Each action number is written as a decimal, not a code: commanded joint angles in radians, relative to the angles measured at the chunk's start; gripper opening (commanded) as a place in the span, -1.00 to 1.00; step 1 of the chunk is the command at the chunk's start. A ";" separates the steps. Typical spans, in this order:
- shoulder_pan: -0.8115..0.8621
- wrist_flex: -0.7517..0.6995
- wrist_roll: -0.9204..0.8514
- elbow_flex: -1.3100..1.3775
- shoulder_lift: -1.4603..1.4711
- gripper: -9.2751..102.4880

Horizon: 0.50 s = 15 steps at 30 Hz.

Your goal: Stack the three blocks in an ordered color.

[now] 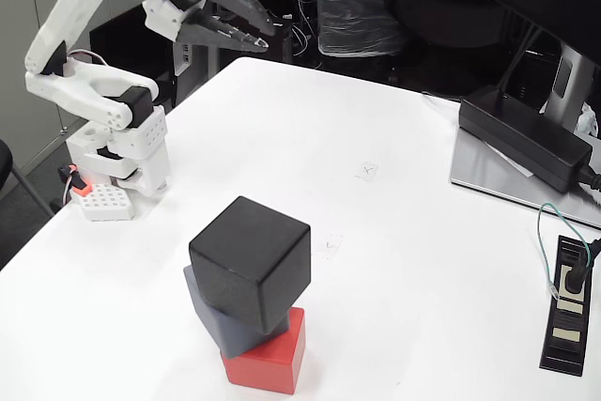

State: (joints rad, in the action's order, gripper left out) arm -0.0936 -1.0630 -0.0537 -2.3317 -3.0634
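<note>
In the fixed view, the white, black-fingered two-finger gripper (258, 38) is hanging in the upper left of the frame, raised above the far edge of the white tabletop (394, 232), its jaws slightly parted at the tips and grasping nothing. The three blocks are sitting in the lower centre of the frame, well apart from it: the matte red cube (272, 359) is resting on the table, the matte blue-grey cube (221, 321) is lying on top of it, and the matte black cube (252, 258) is crowning the pile. Each upper cube is standing twisted relative to the one below, the blue-grey one shifted toward the left of the frame and the black one slightly back to the right, so the column is zigzagging rather than rising straight. From the fingertips, the pile is lying down-frame and nearly straight below in the picture, toward the near edge. With all three stacked, the task is looking essentially finished; any further move would probably be a reach down-frame to square the black cube, and the overhang suggests a nudge could topple it. A long black power brick (524, 138) is lying at the upper right, on the monitor stand's base.
</note>
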 commanded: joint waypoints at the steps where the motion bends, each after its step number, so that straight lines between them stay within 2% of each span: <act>1: -0.012 0.129 0.012 -0.178 -0.069 -0.76; 7: -0.011 0.296 0.012 -0.466 -0.198 -0.76; 15: 0.032 0.471 0.012 -0.707 -0.272 -0.76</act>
State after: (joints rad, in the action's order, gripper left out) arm -0.0828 -0.6535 -0.0537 -2.9943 -3.3257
